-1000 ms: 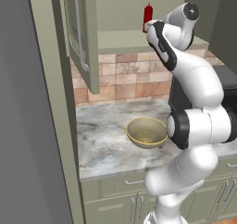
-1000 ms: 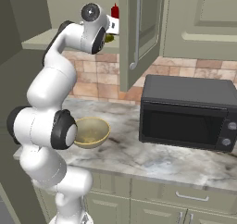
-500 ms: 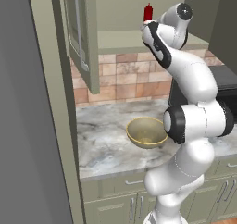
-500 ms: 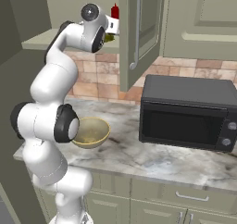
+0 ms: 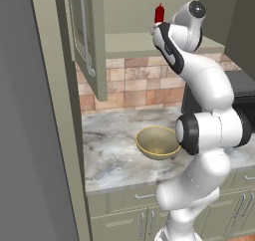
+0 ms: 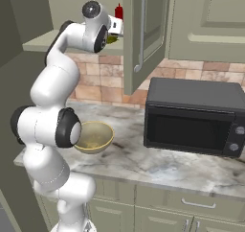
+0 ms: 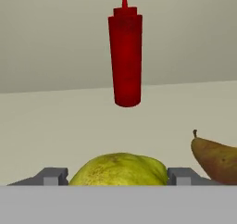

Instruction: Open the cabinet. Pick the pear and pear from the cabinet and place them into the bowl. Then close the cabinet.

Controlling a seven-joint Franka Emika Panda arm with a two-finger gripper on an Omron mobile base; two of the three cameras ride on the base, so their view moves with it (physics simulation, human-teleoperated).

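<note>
- While the arm reaches up to the shelf of the open cabinet [image 5: 94, 41] in the left base view, the golden-tan bowl [image 5: 157, 142] sits on the marble counter [image 5: 109, 155] below it, and a red squeeze bottle [image 5: 159, 13] stands on the shelf just behind the wrist
- In the right base view, the gripper [image 6: 115, 34] is at the shelf edge with a bit of yellow-green pear [image 6: 111, 40] showing right beside it; the cabinet door [image 6: 143, 34] hangs swung out to its right, the bowl [image 6: 94, 136] rests on the counter beside a black microwave [image 6: 194, 117]
- In the hand view, the yellow-green pear [image 7: 118, 169] lies between the two fingertips [image 7: 183, 176], which stand apart on either side of it; whether they touch the fruit cannot be told. A browner pear [image 7: 216, 159] lies just to its right, apart from it, and the red bottle [image 7: 125, 54] stands upright farther back on the shelf
</note>
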